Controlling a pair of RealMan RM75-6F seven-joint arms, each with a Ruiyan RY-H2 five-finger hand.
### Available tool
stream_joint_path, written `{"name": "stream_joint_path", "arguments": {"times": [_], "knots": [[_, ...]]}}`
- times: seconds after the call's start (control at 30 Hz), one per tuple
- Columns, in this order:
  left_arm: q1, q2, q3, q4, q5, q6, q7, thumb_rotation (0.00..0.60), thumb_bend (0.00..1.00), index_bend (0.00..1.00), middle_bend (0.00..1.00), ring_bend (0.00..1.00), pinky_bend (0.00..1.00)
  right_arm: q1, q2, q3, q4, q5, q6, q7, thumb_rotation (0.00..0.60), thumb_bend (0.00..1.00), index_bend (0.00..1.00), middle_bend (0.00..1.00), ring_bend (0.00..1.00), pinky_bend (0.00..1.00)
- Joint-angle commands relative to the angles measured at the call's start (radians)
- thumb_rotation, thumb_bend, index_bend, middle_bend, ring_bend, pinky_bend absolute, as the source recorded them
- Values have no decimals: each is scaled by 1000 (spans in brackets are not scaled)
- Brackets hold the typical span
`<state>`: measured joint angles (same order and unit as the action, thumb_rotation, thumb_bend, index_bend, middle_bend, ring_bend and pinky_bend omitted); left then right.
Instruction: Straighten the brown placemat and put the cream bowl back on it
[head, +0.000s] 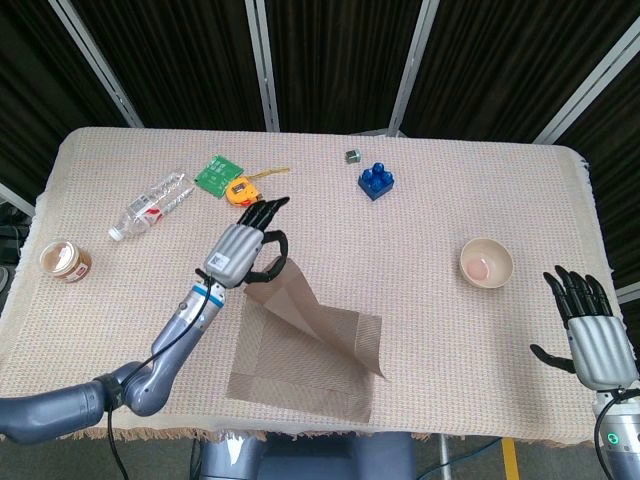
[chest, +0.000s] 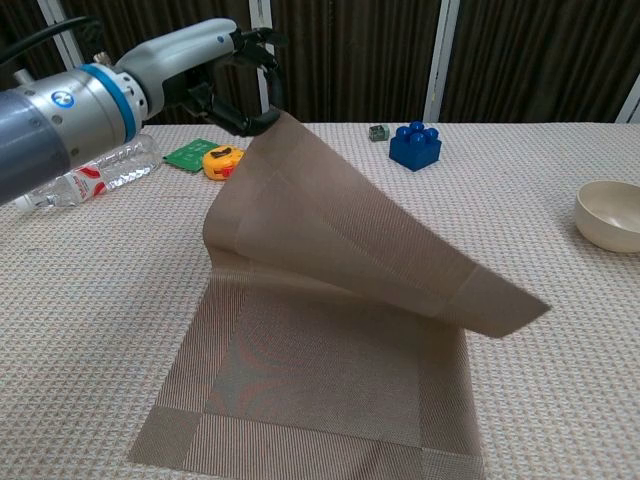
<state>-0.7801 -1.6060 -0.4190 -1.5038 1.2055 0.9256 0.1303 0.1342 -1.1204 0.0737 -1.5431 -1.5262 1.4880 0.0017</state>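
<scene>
Near the front edge of the cloth-covered surface (head: 420, 240): brown placemat (head: 300, 350), lower layer lying flat, upper flap lifted into the air and sloping down toward its right front corner. Left hand (head: 243, 250) raised above the surface, pinching the flap's top corner between thumb and fingers (chest: 262, 75), other fingers pointing toward the far side. Cream bowl (head: 486, 262) upright on the right part of the surface, well apart from the placemat, nothing touching it. Right hand (head: 590, 325) at the right front edge, released and holding nothing, fingers spread and pointing away, near the bowl but not in contact. Beyond the left hand, on the far left part: yellow tape measure (head: 241, 191) just beside a green card (head: 216, 172), clear plastic bottle (head: 150, 204) lying on its side, small round jar (head: 65, 261) close to the left edge. Toward the far middle: blue toy block (head: 376, 181) with a small grey object (head: 352, 156) just beside it.
</scene>
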Motion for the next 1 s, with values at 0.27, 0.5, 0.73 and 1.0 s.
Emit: {"name": "stream_joint_path", "arguments": {"times": [0.27, 0.5, 0.73, 1.0], "knots": [[-70, -19, -66, 239, -242, -65, 38, 600, 544, 693, 0, 0, 0, -7, 3, 1, 15, 14, -5, 7, 600, 0, 0, 0, 0, 0], [-49, -12, -28, 320, -243, -75, -10, 600, 389, 313, 0, 0, 0, -8, -2, -3, 17, 14, -11, 0, 600, 0, 0, 0, 0, 0], [-6, 39, 17, 312, -244, -58, -11, 600, 73, 0, 0, 0, 0, -2, -11, -11, 6, -2, -21, -20, 600, 0, 0, 0, 0, 0], [158, 217, 81, 87, -159, 130, -19, 600, 61, 0, 0, 0, 0, 52, -3, -74, -13, -111, -114, -44, 600, 0, 31, 0, 0, 0]]}}
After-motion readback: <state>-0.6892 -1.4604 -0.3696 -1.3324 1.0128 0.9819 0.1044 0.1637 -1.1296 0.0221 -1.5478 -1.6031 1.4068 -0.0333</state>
